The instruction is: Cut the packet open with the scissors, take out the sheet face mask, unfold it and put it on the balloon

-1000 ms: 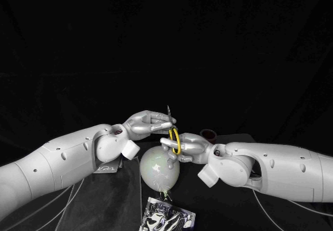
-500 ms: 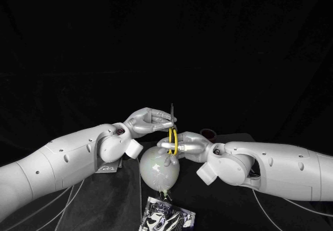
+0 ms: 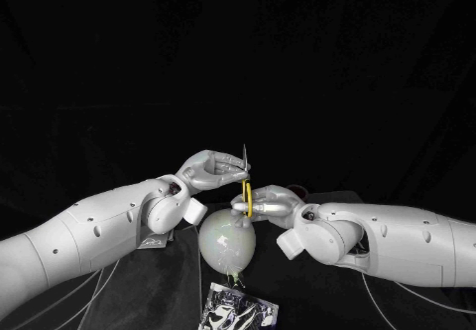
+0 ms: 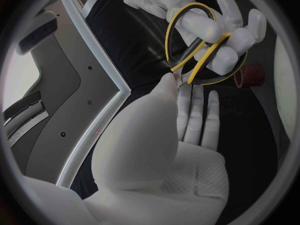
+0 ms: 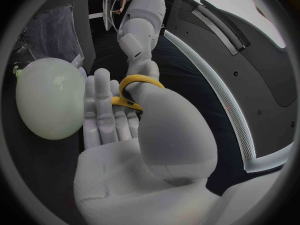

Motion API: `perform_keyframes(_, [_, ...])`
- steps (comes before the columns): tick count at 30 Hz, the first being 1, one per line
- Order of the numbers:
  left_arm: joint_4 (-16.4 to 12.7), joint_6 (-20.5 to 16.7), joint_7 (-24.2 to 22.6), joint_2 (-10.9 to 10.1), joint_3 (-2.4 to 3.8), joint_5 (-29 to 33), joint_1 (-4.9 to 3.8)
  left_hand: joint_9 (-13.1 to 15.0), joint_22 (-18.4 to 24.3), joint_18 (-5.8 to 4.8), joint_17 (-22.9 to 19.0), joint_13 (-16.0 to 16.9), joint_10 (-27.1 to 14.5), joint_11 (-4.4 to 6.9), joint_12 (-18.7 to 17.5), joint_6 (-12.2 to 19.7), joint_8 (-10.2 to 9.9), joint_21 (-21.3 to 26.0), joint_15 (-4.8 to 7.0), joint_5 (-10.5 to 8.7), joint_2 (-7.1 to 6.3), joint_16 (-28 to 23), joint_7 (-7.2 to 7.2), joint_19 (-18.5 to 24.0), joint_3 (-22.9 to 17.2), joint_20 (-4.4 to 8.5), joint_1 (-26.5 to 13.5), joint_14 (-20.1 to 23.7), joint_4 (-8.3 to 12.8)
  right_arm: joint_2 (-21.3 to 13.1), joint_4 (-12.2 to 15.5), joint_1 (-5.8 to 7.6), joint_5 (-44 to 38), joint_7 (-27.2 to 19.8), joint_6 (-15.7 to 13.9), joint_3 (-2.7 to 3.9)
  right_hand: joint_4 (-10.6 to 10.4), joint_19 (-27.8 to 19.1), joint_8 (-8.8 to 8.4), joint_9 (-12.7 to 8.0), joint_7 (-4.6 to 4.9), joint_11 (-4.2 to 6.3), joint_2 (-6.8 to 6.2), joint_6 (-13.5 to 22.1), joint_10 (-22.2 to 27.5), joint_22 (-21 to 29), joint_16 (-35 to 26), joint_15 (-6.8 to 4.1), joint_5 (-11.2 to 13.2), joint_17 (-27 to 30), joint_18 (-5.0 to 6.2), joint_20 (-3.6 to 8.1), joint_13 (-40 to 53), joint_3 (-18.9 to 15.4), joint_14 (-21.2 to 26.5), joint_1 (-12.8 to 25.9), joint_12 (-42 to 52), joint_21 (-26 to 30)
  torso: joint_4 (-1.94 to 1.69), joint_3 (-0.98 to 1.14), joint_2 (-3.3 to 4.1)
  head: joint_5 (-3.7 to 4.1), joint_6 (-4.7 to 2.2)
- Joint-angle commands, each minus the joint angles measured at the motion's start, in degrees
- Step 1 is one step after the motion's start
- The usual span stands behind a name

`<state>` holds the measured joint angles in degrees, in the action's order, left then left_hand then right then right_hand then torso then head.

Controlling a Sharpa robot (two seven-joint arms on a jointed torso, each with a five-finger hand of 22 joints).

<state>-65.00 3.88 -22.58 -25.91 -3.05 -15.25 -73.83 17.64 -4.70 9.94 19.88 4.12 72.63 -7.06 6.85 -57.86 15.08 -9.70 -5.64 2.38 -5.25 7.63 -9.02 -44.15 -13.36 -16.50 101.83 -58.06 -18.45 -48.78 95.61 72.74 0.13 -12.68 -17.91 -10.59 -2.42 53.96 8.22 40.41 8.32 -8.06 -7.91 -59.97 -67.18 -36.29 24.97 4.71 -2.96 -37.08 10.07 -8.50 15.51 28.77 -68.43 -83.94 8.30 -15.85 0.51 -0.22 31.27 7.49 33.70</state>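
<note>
The scissors (image 3: 245,177) stand nearly upright above the table, blades up and yellow handles down. My left hand (image 3: 210,170) pinches the blades near their base. My right hand (image 3: 266,201) holds the yellow handles (image 4: 199,45), with fingers through the loops (image 5: 134,87). Just below both hands lies the pale green balloon (image 3: 226,240), its knot pointing toward me; it also sits beside my right hand (image 5: 119,135) as a round shape (image 5: 49,97). The silvery mask packet (image 3: 238,313) lies flat at the near edge of the table, away from both hands. My left hand's fingers (image 4: 195,112) point toward the handles.
A small dark red round object (image 3: 298,189) sits behind my right hand, also seen as a brown cylinder (image 4: 252,75). A white tag (image 3: 154,241) lies under my left forearm. Thin cables (image 3: 99,282) run over the table's near side.
The scissors have swung from a slight tilt to nearly upright. My left hand shifted a little with the blades, and my right hand moved down and closer with the handles.
</note>
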Motion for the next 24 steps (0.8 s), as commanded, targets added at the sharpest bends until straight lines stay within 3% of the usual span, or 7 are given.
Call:
perform_keyframes(1, [0.2,-6.0,-1.8,0.2,0.04,-1.5,-0.02,3.1,0.0,0.14,0.2,0.0,2.3,1.85,-0.3,-3.8,2.8,-0.2,0.00,0.37,-0.13,-0.4,1.78,-0.3,-6.7,-0.03,-0.8,-0.4,5.8,0.3,0.9,0.11,-0.6,-0.5,-3.9,0.10,0.9,-0.8,1.24,0.3,-0.74,4.78,0.28,-1.8,-11.3,-0.4,0.6,-3.02,0.1,-0.6,-0.27,0.01,1.0,-0.6,1.9,-0.2,1.3,-0.3,-0.04,-0.02,0.03,0.09,-0.16])
perform_keyframes(5, [0.4,-7.7,-2.0,0.4,0.05,-1.1,-0.02,3.4,0.1,0.06,0.3,0.0,2.4,1.88,-0.4,-3.7,3.0,-0.3,0.03,0.35,-0.61,-0.5,1.76,-0.3,-8.1,-0.04,-1.9,-0.5,6.3,0.5,1.2,0.11,-2.0,0.5,-3.2,0.10,0.4,-7.0,3.42,1.9,-0.92,4.66,-0.86,1.0,-7.7,1.9,5.1,-1.77,-0.3,-5.4,-0.20,-1.89,7.5,-3.2,7.8,5.0,7.7,4.1,-0.03,-0.01,0.03,-0.09,-0.22])
perform_keyframes(8, [0.6,-8.9,-2.1,0.5,0.05,-0.6,-0.02,3.7,0.1,0.00,0.3,0.0,2.5,1.91,-0.5,-3.7,3.0,-0.4,0.05,0.36,-0.80,-0.6,1.68,-0.4,-9.0,-0.07,-2.5,-0.6,6.7,0.5,1.3,0.11,-2.0,0.9,-2.6,0.10,-2.7,-16.7,-2.16,-1.3,1.66,0.78,-1.72,9.6,2.1,6.7,-3.1,2.30,-0.3,-1.2,-0.69,-5.56,2.7,-1.6,18.1,8.9,0.2,11.6,-0.04,-0.01,0.01,-0.12,-0.21])
perform_keyframes(11, [0.8,-9.5,-2.0,0.6,0.05,-0.1,-0.02,3.8,0.1,-0.05,0.4,0.0,2.5,1.92,-0.5,-3.6,3.1,-0.4,0.07,0.36,-0.82,-0.6,1.66,-0.5,-9.3,-0.08,-2.8,-0.6,6.8,0.6,1.3,0.11,-1.5,0.6,-2.2,0.10,-3.2,-24.3,-4.18,-3.5,1.99,-0.59,-0.85,11.6,3.1,13.8,-7.6,3.17,-0.1,3.3,0.65,-7.84,-2.6,1.5,15.9,8.7,-4.0,12.8,-0.04,-0.02,-0.01,-0.07,-0.22])
perform_keyframes(14, [0.9,-9.9,-2.0,0.6,0.05,0.4,-0.02,4.0,0.1,-0.14,0.4,0.1,2.6,1.93,-0.6,-3.6,3.1,-0.5,0.08,0.36,-0.91,-0.6,1.65,-0.6,-9.9,-0.10,-3.4,-0.6,7.0,0.6,1.2,0.11,-1.0,0.1,-2.0,0.10,-2.6,-28.2,-4.43,-4.5,2.06,-1.06,-0.35,12.2,4.3,17.9,-9.5,3.03,-0.2,6.3,0.69,-7.95,-5.9,3.9,12.8,8.1,-4.9,13.1,-0.04,-0.02,0.00,-0.09,-0.20])
perform_keyframes(20, [0.9,-10.5,-1.8,0.6,0.05,0.9,-0.02,4.5,0.1,-0.25,0.6,0.1,2.7,1.97,-0.6,-3.4,3.3,-0.6,0.11,0.36,-1.15,-0.7,1.70,-0.8,-11.0,-0.07,-4.4,-0.7,7.7,0.8,1.0,0.11,-0.4,-0.6,-1.6,0.10,-1.5,-23.7,-4.24,-5.2,2.05,-1.42,1.06,12.8,6.1,17.7,-12.2,3.21,0.0,9.8,0.73,-7.80,-9.1,7.2,11.7,7.7,-4.8,12.2,-0.02,0.01,0.02,-0.11,-0.21])
perform_keyframes(24, [0.8,-10.8,-1.7,0.8,0.05,1.3,-0.03,4.6,0.1,-0.25,0.6,0.1,2.7,1.97,-0.7,-3.4,3.4,-0.7,0.12,0.36,-1.18,-0.7,1.70,-0.9,-11.3,-0.05,-4.7,-0.8,7.9,1.2,0.8,0.11,-0.3,-0.9,-2.2,0.10,-0.5,-16.4,-4.51,-5.8,1.37,-1.53,-1.26,14.0,6.0,16.4,-12.7,2.90,0.1,11.5,0.75,-7.42,-10.7,6.5,9.2,9.1,-4.8,11.2,0.01,0.01,0.01,-0.13,-0.19])
